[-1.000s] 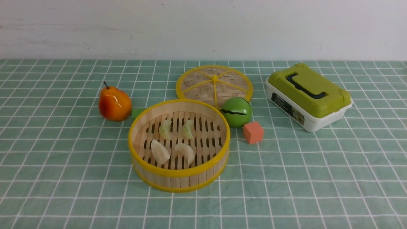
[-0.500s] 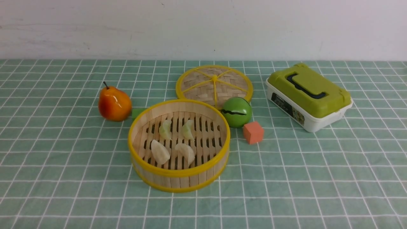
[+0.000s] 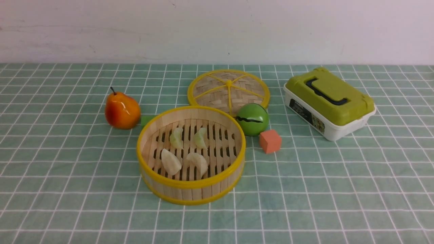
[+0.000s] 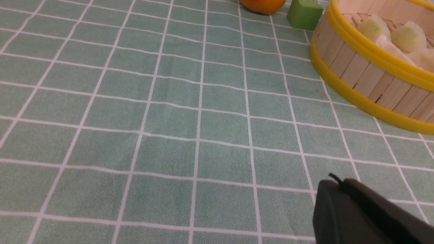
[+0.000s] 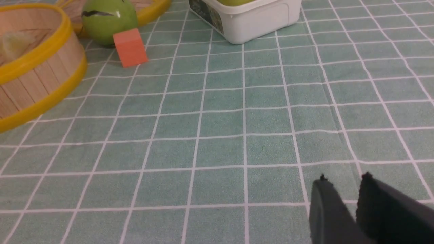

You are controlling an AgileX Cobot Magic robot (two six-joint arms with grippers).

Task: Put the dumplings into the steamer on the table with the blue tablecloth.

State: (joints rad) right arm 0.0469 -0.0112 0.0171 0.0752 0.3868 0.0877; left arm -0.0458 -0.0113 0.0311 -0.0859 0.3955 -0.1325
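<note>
Dumplings (image 3: 184,152) sit in steamer (image 3: 191,189); left gripper (image 4: 334,189) clenched, right gripper (image 5: 342,184) slightly parted, empty.

Illumination is bright, even and diffuse across all three views; no single source direction is evident. Shadows are soft and short, lying close under the steamer (image 3: 190,154) and the pear (image 3: 122,110). Small glare spots appear on the pear and on the green ball (image 3: 252,119). The front view is sharp from the near cloth to the far wall, with no visible edge distortion. In both wrist views the dark gripper fingers at the frame edge are soft, while the tablecloth (image 4: 169,101) grid stays crisp.
</note>
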